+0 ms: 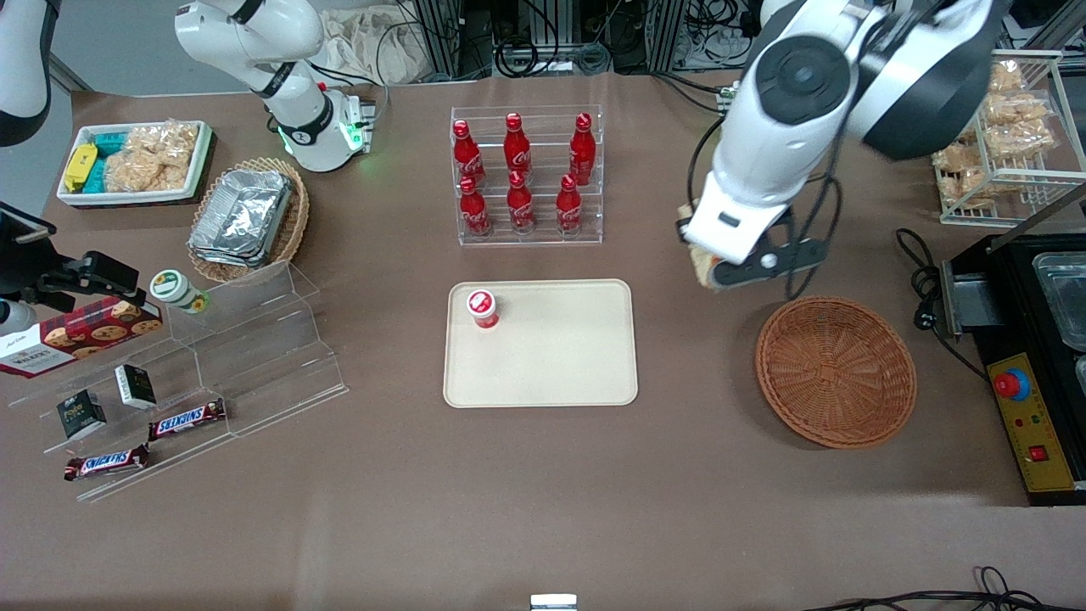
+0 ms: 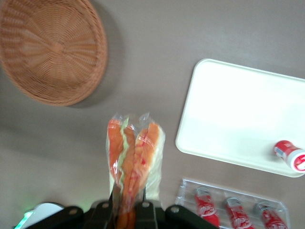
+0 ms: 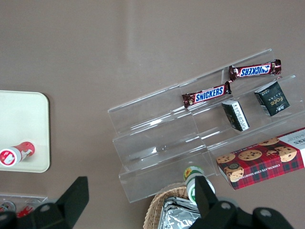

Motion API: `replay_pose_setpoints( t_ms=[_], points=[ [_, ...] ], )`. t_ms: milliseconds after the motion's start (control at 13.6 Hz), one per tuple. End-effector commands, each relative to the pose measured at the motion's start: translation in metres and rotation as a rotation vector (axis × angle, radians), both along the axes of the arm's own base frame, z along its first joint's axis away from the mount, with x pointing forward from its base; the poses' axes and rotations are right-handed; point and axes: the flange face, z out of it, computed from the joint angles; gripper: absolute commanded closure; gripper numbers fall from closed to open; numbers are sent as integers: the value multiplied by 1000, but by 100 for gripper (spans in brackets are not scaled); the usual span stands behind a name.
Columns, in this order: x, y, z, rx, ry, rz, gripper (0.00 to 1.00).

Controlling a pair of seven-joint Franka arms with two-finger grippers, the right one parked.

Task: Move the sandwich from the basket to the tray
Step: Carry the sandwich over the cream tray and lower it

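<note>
Wicker basket (image 1: pixel 836 371) w/o sandwich (image 2: pixel 133 164); gripper (image 2: pixel 127 209) clamps it; tray (image 1: pixel 560 373) w/ a small red-and-white cup.

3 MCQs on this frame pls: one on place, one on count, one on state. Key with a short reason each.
1. Where is the sandwich?
A. in the basket
B. in the gripper, above the table
C. on the tray

2. How many red bottles stand in the clear rack?
A. four
B. six
C. eight

3. What is the state of the basket?
A. empty
B. holding foil containers
C. tipped on its side

Key: 1 B, the gripper is clamped on it between basket and tray; 2 B, two rows of three; 3 A, only bare weave shows.
</note>
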Motion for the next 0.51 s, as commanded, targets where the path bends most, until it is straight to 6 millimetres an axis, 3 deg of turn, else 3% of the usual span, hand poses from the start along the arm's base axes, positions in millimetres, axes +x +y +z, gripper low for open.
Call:
replay_pose_setpoints(
  t_ms=[0,294,440],
  points=[
    [10,-46,-53,-27,-2,12,100],
    [24,-84,-143,-11,-25,42,100],
    [20,-102,-178,4,-30,24,100]
  ],
)
